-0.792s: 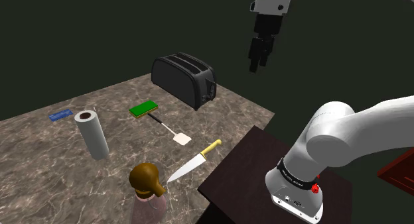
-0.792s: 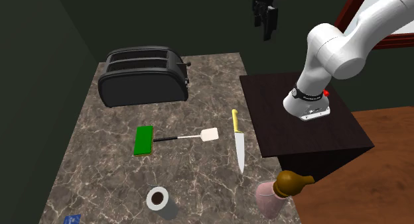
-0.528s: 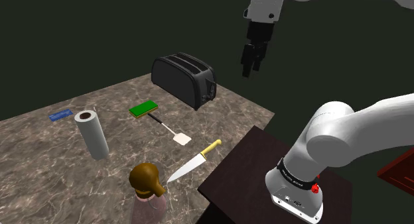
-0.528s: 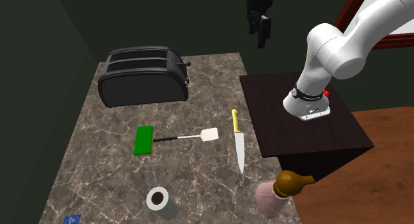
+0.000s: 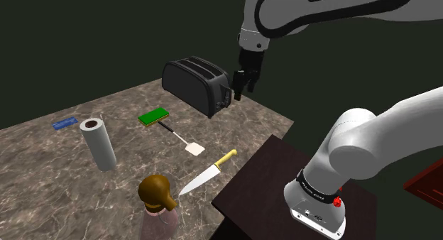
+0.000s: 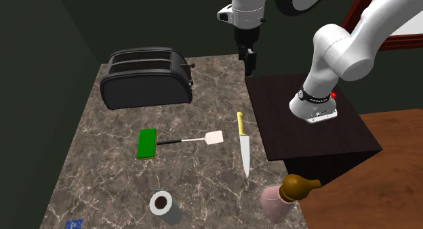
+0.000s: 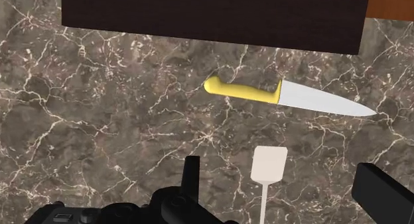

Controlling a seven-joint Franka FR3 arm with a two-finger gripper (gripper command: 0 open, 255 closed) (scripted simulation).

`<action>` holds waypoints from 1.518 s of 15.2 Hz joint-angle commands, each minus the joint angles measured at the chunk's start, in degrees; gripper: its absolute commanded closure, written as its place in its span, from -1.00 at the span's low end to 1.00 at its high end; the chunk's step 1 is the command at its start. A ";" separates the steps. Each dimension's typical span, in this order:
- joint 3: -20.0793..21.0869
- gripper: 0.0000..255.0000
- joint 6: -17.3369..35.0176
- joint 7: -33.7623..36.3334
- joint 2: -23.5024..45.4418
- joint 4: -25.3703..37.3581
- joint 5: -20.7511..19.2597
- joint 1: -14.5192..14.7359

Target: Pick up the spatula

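Observation:
The spatula (image 5: 194,150) lies flat on the marbled counter (image 5: 78,196), a white blade on a thin dark handle. In the second exterior view the spatula (image 6: 213,137) points its blade toward the knife, and its handle ends at a green block (image 6: 146,143). My gripper (image 5: 238,89) hangs high over the counter's far edge beside the toaster, well above and away from the spatula. Seen from the other side, the gripper (image 6: 249,64) is near the stand's corner. In the wrist view the gripper (image 7: 285,189) is open and empty, with the spatula (image 7: 269,165) far below between its fingers.
A black toaster (image 5: 197,84) stands at the counter's back. A yellow-handled knife (image 5: 209,173) lies beside the spatula blade. A paper towel roll (image 5: 98,143), a blue card (image 5: 64,123) and a pink bottle with a brown top (image 5: 157,203) stand nearer. The dark stand (image 6: 308,122) borders the counter.
The arm has swung down and toward the shoulder view's left, bringing the gripper from high over the stand to beside the toaster. Nothing on the counter moved.

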 commanded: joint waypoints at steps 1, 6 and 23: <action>0.92 -1.00 4.68 1.09 3.49 -0.28 0.52 0.49; 2.81 -1.00 15.74 3.34 12.96 -0.17 1.07 1.29; 5.14 -1.00 42.04 14.61 50.91 16.86 -5.66 4.48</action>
